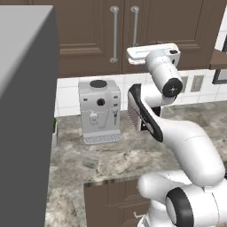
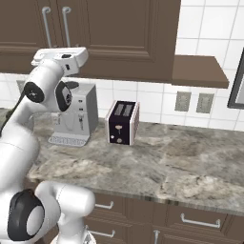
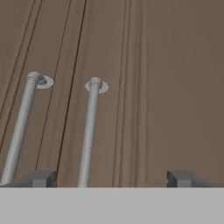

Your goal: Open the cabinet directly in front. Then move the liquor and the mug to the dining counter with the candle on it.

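Observation:
The dark brown cabinet point(image 1: 88, 31) hangs straight ahead with both doors shut. Its two vertical silver handles point(image 1: 115, 34) point(image 1: 135, 26) meet at the middle seam. My gripper point(image 1: 133, 54) point(image 2: 40, 58) is raised to the lower end of the handles, close to the doors and pointing at them. Seen from the hand, the two handles point(image 3: 19, 131) point(image 3: 89, 131) run up the left half. The gripper point(image 3: 112, 179) is open, with the right-hand handle still ahead of its fingertips point(image 3: 42, 178) and nothing gripped. The liquor, the mug, the candle and the dining counter are out of view.
Below the cabinet a marbled stone counter point(image 1: 111, 159) point(image 2: 167, 167) carries a silver coffee machine point(image 1: 99, 111) point(image 2: 74, 114) and a dark toaster point(image 2: 123, 122). A tall grey block point(image 1: 24, 111) stands at the left. A brown shelf point(image 2: 200, 71) juts out right of the cabinet.

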You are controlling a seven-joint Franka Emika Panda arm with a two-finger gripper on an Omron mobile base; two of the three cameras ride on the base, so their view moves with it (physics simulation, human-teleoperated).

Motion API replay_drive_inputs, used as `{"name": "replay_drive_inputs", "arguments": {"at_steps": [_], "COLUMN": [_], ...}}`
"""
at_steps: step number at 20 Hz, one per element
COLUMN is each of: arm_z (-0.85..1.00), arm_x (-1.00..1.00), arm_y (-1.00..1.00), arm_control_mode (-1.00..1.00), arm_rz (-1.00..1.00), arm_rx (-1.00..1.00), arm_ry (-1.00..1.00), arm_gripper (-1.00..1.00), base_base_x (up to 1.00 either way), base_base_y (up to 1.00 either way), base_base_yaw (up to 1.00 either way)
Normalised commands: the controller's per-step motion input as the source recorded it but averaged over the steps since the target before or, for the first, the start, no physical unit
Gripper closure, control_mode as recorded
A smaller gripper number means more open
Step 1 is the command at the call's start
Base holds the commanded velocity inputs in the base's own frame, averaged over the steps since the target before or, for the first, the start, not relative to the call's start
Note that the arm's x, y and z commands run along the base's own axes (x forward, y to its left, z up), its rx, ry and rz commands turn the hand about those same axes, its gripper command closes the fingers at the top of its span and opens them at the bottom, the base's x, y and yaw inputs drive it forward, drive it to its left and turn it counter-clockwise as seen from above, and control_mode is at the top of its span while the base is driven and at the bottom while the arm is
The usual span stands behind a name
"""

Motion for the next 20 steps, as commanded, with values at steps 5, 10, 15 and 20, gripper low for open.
{"name": "replay_drive_inputs", "arguments": {"at_steps": [5,10,15,20], "arm_z": [-0.09,-0.24,-0.06,0.01], "arm_x": [0.79,0.67,1.00,0.51], "arm_y": [0.34,0.74,0.04,-0.37], "arm_control_mode": [-1.00,-1.00,-1.00,-1.00], "arm_rz": [0.02,0.04,0.01,0.01], "arm_rx": [0.01,0.01,0.06,0.11], "arm_ry": [0.01,0.05,0.21,0.14], "arm_gripper": [-1.00,-1.00,-1.00,-1.00], "base_base_x": [0.00,0.00,0.00,0.00], "base_base_y": [0.00,0.00,0.00,0.00], "base_base_yaw": [0.00,0.00,0.00,0.00]}}
